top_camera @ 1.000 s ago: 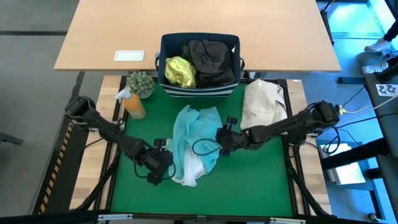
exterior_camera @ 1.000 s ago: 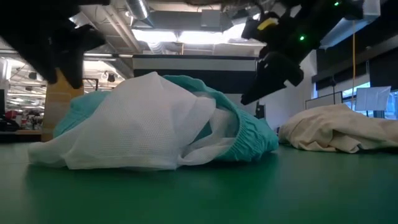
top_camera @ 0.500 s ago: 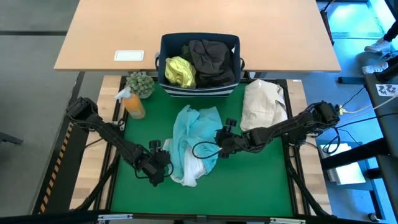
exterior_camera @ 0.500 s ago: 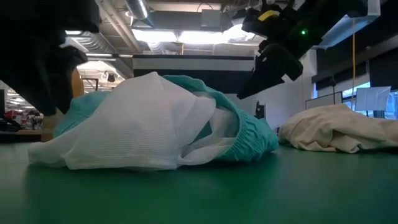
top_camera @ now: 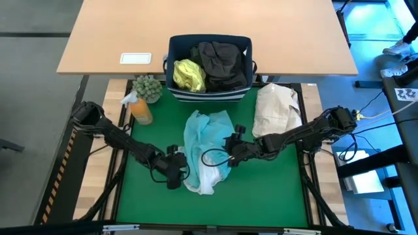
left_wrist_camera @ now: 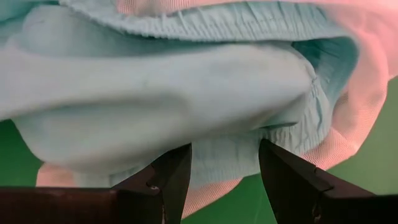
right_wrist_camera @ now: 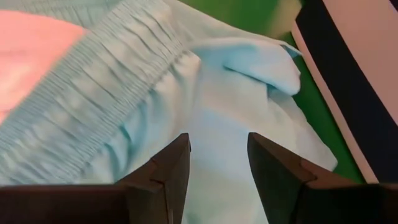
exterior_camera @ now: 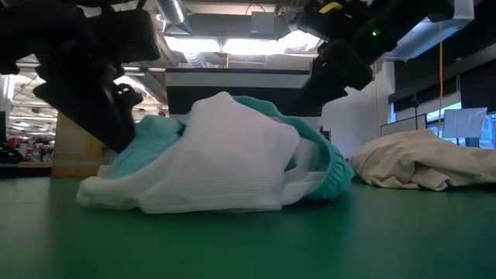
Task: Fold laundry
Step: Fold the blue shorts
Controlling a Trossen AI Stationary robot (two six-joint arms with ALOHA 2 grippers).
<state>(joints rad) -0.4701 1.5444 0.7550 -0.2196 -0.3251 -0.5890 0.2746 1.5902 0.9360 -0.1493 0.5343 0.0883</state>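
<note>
A turquoise garment (top_camera: 208,140) with a white mesh lining (exterior_camera: 225,167) lies bunched in the middle of the green mat. My left gripper (top_camera: 177,171) stands open at the garment's left near side, its fingers (left_wrist_camera: 177,168) against the cloth. My right gripper (top_camera: 228,151) is open just over the garment's right side, with turquoise cloth (right_wrist_camera: 217,118) ahead of its fingers. A yellow-green shirt (top_camera: 188,74) and dark garments (top_camera: 223,64) lie in the bin at the back. My left gripper pushes its open fingers into the garment's left side, by the gathered elastic band (left_wrist_camera: 224,146). It comes slanting down from the table's left. The cloth stands heaped ahead of the fingers and rests on the mat. Whether my right gripper touches the garment I cannot tell.
A navy bin (top_camera: 171,59) stands at the mat's far edge. A cream cloth bundle (top_camera: 277,108) lies at the back right. An orange bottle (top_camera: 140,109) and a small plant (top_camera: 147,87) stand at the back left. Bare green mat (top_camera: 261,196) lies toward the near edge.
My left gripper has come down and gone right into the garment. The garment's left edge has slid toward the right, and the white mesh's peak has shifted right, about as high as before; its right side has stayed where it was.
</note>
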